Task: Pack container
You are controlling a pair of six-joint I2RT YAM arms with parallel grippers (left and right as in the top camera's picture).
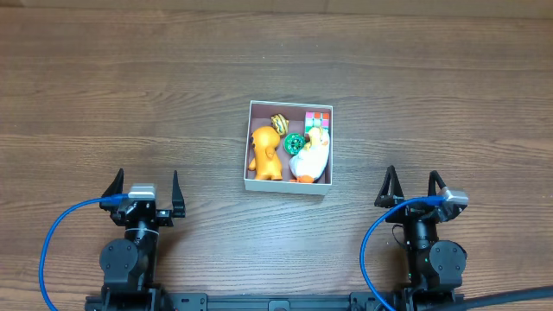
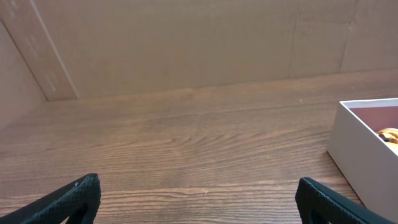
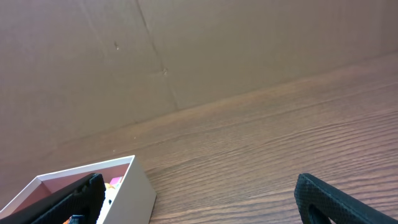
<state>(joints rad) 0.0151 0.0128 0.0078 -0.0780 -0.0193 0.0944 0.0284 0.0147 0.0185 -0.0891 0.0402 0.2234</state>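
Observation:
The container [image 1: 250,142], a shallow square box with white walls and a pink inside, sits at the table's middle. It holds an orange toy animal [image 1: 263,154], a white duck toy [image 1: 310,158], a green round toy [image 1: 295,142], a striped toy [image 1: 280,122] and a multicoloured cube [image 1: 318,118]. My left gripper [image 1: 144,192] is open and empty at the front left, far from the box. My right gripper [image 1: 415,192] is open and empty at the front right. The box's corner shows in the left wrist view [image 2: 360,155] and the right wrist view [image 3: 134,190].
The wooden table [image 1: 104,95] spreads all around the box. A brown cardboard wall [image 2: 186,43] stands behind the table's far edge. Blue cables [image 1: 52,242] loop beside each arm base.

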